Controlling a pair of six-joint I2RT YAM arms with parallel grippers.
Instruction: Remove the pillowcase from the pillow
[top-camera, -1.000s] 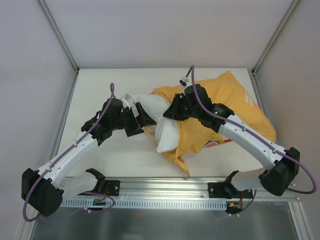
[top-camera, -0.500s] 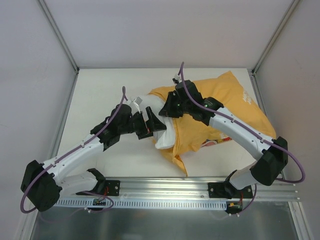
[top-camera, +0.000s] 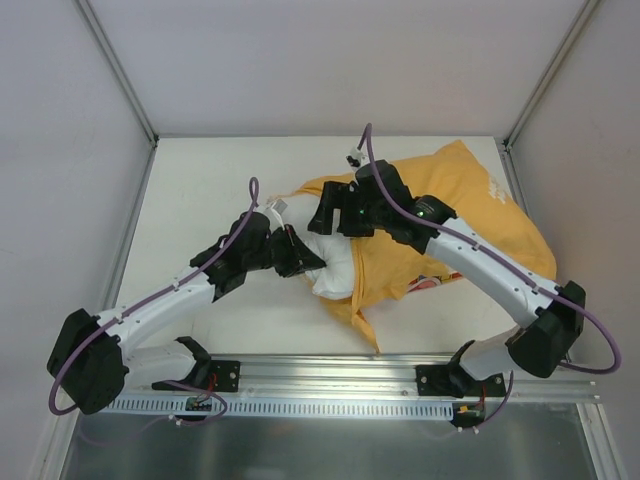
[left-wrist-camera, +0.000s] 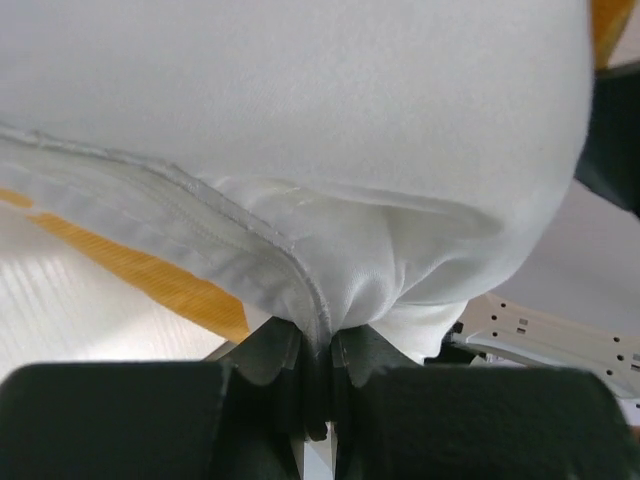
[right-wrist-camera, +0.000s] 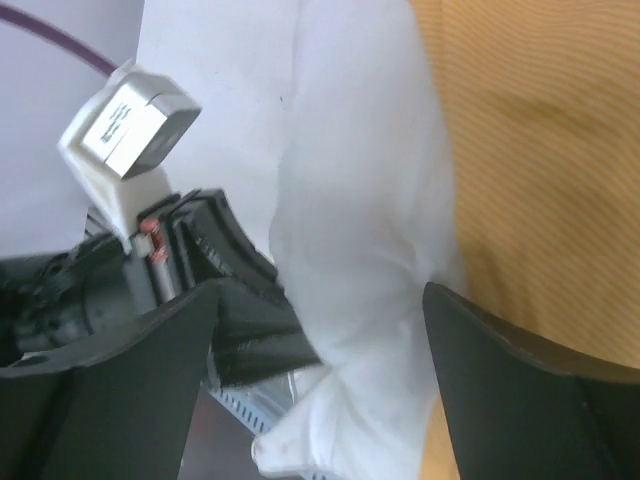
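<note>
The pillow (left-wrist-camera: 330, 120) corner is clamped in the left hand (left-wrist-camera: 316, 365); the right hand (right-wrist-camera: 320, 330) is spread apart. Unless the pillowcase (right-wrist-camera: 540, 150) is pinned, both may be dragged together.

On the worktop (top-camera: 200, 180), the pillowcase (top-camera: 470, 215) lies right of centre; the pillow (top-camera: 335, 265) pokes from its left end, left hand (top-camera: 305, 262) at its left, right hand (top-camera: 325, 215) just above.

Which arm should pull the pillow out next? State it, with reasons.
Left. The left gripper is shut on a seam fold of the white pillow, so it can probably pull at once. The right gripper is open above the pillow beside the orange pillowcase, holding nothing; it likely suits pinning the pillowcase.
</note>
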